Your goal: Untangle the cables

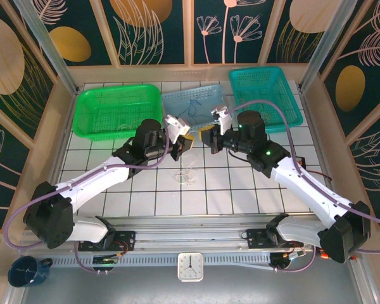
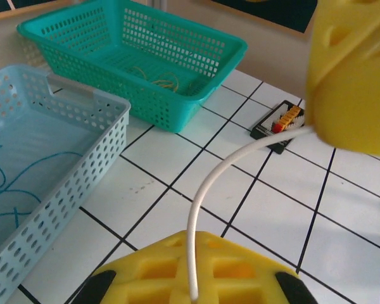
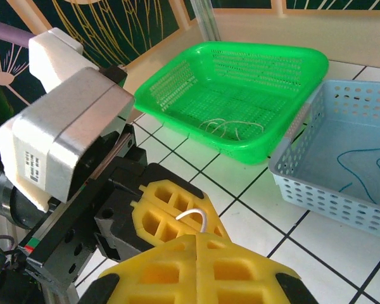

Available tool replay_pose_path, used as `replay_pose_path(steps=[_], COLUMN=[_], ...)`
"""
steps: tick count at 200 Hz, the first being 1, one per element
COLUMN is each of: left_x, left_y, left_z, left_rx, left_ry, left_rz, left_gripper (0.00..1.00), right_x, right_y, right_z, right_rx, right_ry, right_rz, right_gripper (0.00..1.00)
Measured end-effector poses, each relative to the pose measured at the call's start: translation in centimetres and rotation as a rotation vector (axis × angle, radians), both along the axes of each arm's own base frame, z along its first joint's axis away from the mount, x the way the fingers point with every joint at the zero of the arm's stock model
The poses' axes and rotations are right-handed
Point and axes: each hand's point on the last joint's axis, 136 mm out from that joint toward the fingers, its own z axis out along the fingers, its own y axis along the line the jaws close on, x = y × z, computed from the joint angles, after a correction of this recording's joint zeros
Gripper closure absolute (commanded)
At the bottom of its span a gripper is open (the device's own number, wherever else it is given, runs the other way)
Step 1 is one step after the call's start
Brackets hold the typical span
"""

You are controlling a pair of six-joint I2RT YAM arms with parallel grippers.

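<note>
Looking along your left jaws, you see their yellow pads (image 2: 158, 269) pressed together on one end of a white cable (image 2: 199, 190). The cable rises out of the pads, arcs up and to the right, and meets the yellow pad (image 2: 348, 82) of your right jaws. Those are closed as well and pinch the other end.

From the right wrist, the two sets of jaws sit almost touching, with a short loop of the cable standing up between them. On the counter (image 1: 240, 190), just on the near side of the gap between the jaws, lies a faint pale tangle (image 1: 185, 175) of thin wire. A small black block (image 2: 278, 123) with orange and red parts rests on the tiles below your right arm.

Straight beyond both jaws is the light blue basket (image 1: 196, 101), with blue cables (image 2: 12, 183) in it. Beyond your right jaws the teal basket (image 1: 266, 95) holds yellow cables (image 2: 158, 79). Beyond your left jaws the green basket (image 1: 117, 111) holds whitish cables (image 3: 231, 126).
</note>
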Motion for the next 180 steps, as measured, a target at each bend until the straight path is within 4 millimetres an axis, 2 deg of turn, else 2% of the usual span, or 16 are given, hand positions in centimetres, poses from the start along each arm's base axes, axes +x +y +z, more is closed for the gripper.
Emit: replay_pose_path(steps=[12, 22, 35, 47, 70, 90, 130, 162, 180], left_x=[0.1, 0.2, 0.4, 0.6, 1.1, 2.1, 4.6, 6.4, 7.1], left_y=[0.0, 0.0, 0.1, 0.3, 0.6, 0.8, 2.6, 4.3, 4.9], left_z=[0.2, 0.3, 0.4, 0.7, 1.9, 4.3, 9.4, 11.6, 12.4], left_rx=[-0.011, -0.019, -0.027, -0.036, -0.062, -0.097, -0.176, -0.192, -0.197], left_ry=[0.004, 0.01, 0.014, 0.02, 0.016, -0.007, -0.068, -0.101, -0.11], left_rz=[0.005, 0.014, 0.033, 0.057, 0.098, 0.14, 0.238, 0.303, 0.324], left_gripper=[1.0, 1.0, 1.0, 1.0, 1.0, 1.0, 1.0, 1.0, 1.0], right_x=[-0.1, -0.1, -0.2, -0.4, -0.7, -0.6, -0.3, 0.2, 0.6], right_y=[-0.1, -0.3, -0.6, -1.0, -1.5, -1.5, -1.4, -0.8, -0.4], right_z=[0.3, 0.7, 1.5, 2.0, 2.2, 1.3, -2.4, -6.4, -7.6], right_rx=[0.008, 0.013, 0.035, 0.059, 0.099, 0.114, 0.126, 0.119, 0.119], right_ry=[0.0, -0.013, -0.031, -0.041, -0.05, -0.033, 0.046, 0.132, 0.164], right_rz=[-0.006, -0.012, -0.024, -0.038, -0.056, -0.065, -0.083, -0.099, -0.102], right_gripper=[0.73, 0.6, 0.51, 0.46, 0.42, 0.4, 0.39, 0.39, 0.38])
